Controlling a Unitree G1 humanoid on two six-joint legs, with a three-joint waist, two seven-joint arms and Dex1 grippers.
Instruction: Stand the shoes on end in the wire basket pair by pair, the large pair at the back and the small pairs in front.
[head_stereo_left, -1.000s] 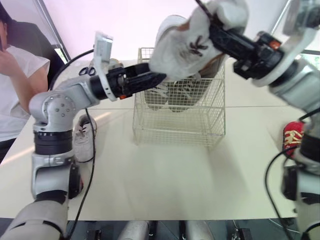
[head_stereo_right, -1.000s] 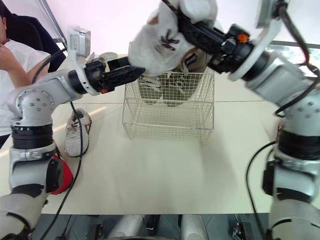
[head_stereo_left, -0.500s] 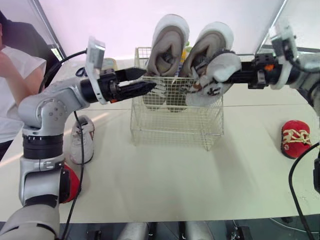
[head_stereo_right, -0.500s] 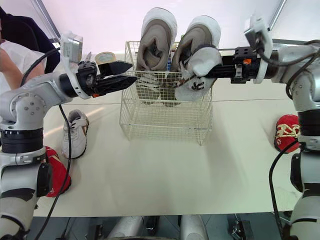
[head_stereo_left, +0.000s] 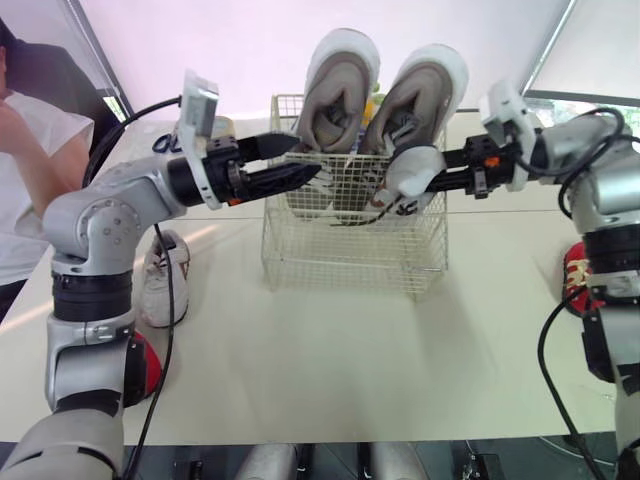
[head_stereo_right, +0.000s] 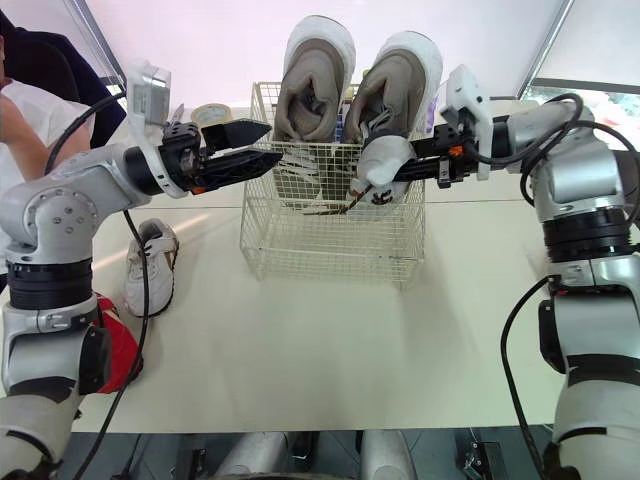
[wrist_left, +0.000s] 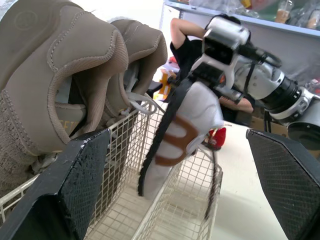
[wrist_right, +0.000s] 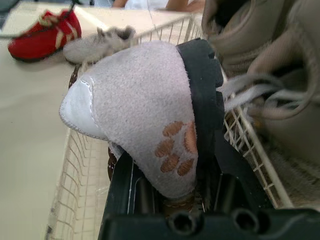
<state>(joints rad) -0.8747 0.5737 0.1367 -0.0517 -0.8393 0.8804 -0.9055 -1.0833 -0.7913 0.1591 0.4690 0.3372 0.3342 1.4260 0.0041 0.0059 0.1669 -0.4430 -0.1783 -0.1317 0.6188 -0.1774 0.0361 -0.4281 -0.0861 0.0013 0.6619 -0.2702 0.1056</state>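
From the head views, the wire basket (head_stereo_left: 350, 255) stands on the table (head_stereo_left: 330, 360) with the large beige pair (head_stereo_left: 340, 85) on end at its back, heels rising above the rim. The right jaws are clamped on a small white shoe (head_stereo_left: 410, 172), held at rim height in the basket's front part, just before the right-hand large shoe, its laces dangling inside the wire. The left jaws are apart, hovering empty at the basket's left upper edge. A white sneaker (head_stereo_left: 165, 280) and a red shoe (head_stereo_left: 145, 365) lie on the table's left side by the left arm; another red shoe (head_stereo_left: 575, 280) lies at the right. A person (head_stereo_left: 25, 170) sits at far left. In the left wrist view, the two black fingers (wrist_left: 75, 190) stand wide apart, and between them the small shoe hangs side-on, its lower end below the rim. In the right wrist view, the shoe's pale suede shows a brown paw print, pinched by its black sole edge.
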